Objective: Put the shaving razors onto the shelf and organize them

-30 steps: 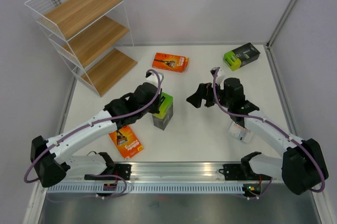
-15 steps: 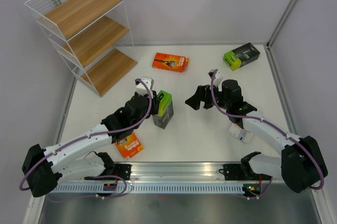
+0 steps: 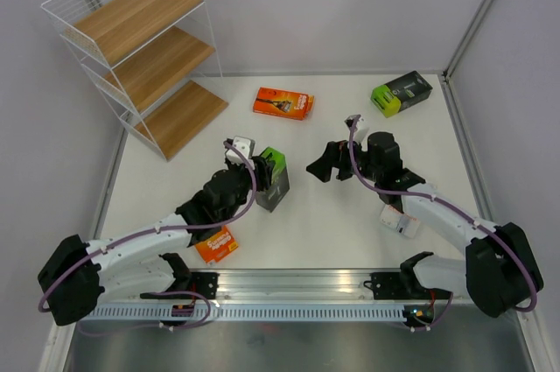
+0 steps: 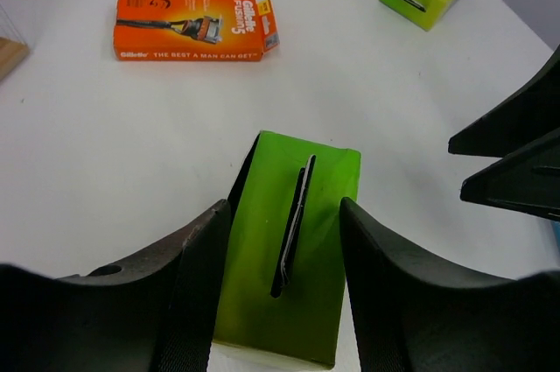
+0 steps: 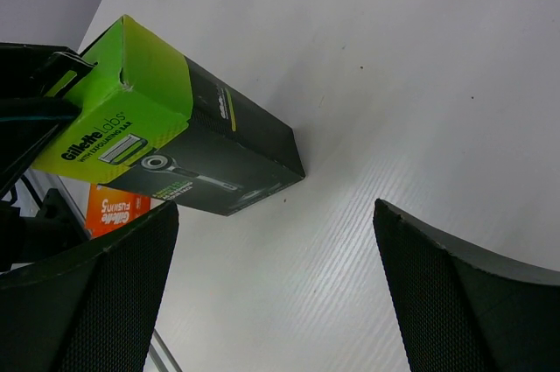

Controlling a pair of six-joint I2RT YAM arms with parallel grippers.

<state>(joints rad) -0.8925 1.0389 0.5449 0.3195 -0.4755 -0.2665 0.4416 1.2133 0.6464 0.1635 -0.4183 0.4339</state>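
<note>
A black razor pack with a lime-green end stands upright mid-table. My left gripper straddles its green top, jaws open, with a sliver of gap on the right side. My right gripper hovers open just right of that pack, nothing between its fingers. One orange pack lies flat farther back, also visible from the left wrist. Another orange pack lies partly under my left arm. A second black-and-lime pack lies at the back right. A white-and-blue pack sits under my right arm. The shelf stands at the back left.
Grey walls close the table at the back and on both sides. A metal rail with both arm bases runs along the near edge. The shelf's three wooden boards carry nothing.
My left gripper's jaws have spread apart around the upright black-and-lime pack, and the left arm has swung round. The right gripper has hardly moved.
</note>
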